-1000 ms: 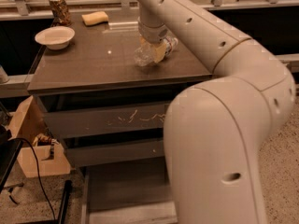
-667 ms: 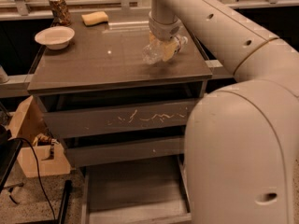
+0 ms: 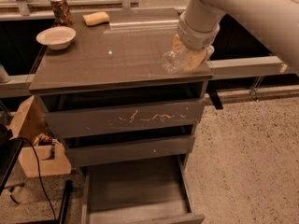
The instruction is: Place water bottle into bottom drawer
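- We see the bottom drawer pulled out at the foot of the cabinet; its flat grey floor lies open to view
- Above it in the cabinet sit the middle drawer and the scratched upper drawer front, both pushed further in
- At the cabinet's front right corner, over the surface, the gripper reaches down from the arm; its fingers are closed around the water bottle, which lies tilted with its clear end towards the cabinet's middle; we cannot tell whether it touches the surface
- On the cabinet's left side rests a white bowl
- At the cabinet's back edge lie a yellow sponge and, towards the left corner, a drink can
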Controlling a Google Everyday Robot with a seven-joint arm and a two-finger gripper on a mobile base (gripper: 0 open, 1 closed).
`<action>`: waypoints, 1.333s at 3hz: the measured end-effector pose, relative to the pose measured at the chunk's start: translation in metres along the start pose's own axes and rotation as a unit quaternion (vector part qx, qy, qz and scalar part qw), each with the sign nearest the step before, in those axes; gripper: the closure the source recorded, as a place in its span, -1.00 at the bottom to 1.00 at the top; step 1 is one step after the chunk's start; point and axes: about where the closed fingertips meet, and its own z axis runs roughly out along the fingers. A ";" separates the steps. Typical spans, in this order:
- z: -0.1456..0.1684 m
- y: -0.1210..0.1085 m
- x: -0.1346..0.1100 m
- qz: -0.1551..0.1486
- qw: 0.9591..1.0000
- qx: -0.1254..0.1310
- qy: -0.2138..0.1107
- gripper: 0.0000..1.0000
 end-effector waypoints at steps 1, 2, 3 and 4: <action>0.000 0.000 0.000 0.000 1.000 0.000 0.000 1.00; -0.006 0.011 0.004 0.010 1.000 -0.018 0.023 1.00; -0.017 0.032 0.008 0.028 0.999 -0.027 0.026 1.00; -0.022 0.060 0.011 0.064 0.997 -0.032 0.014 1.00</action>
